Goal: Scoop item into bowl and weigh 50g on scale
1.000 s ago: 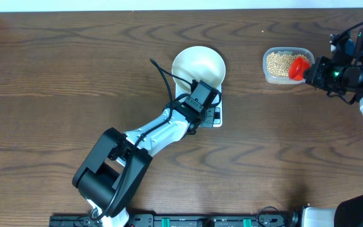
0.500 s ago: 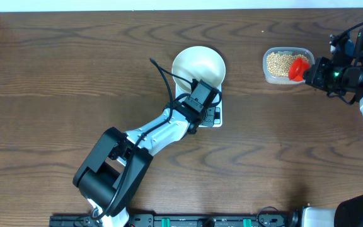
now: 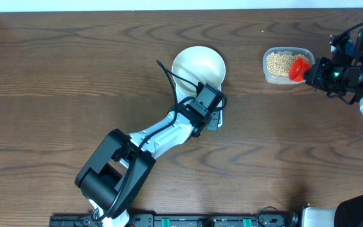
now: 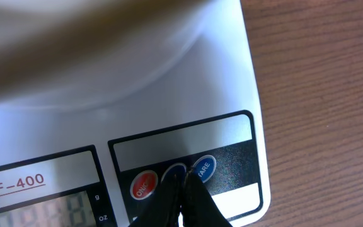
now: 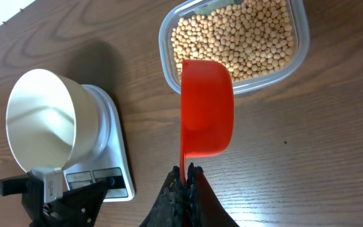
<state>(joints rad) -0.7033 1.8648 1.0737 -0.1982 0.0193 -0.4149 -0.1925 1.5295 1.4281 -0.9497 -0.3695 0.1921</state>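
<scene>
Left hand [image 4: 183,184] has its fingers drawn together into one point. The tips are down at the scale [image 4: 232,94] panel, between the red button [image 4: 144,186] and the blue one [image 4: 203,168]; I cannot tell whether they touch. The bowl [image 3: 198,63] sits empty on the scale, at 12 o'clock from that panel. The right hand [image 5: 184,180] is clamped on the handle of the red scoop [image 5: 207,104], which hangs empty at the rim of the tub [image 5: 301,60], well apart at 3 o'clock from the bowl. All the beans [image 5: 244,38] lie in the tub.

The buttons sit close together, so a press slightly off toward 9 o'clock could catch the red one, likely switching the scale off instead of zeroing it. A hard push at the panel end might rock or slide the scale and shift the bowl.

The desk [image 3: 74,75] is bare between tub and bowl, so the scoop has an open path in from 3 o'clock. The left arm fills the 7 o'clock side. Both bowl and tub stand near the 12 o'clock desk edge, so there is little room behind them.
</scene>
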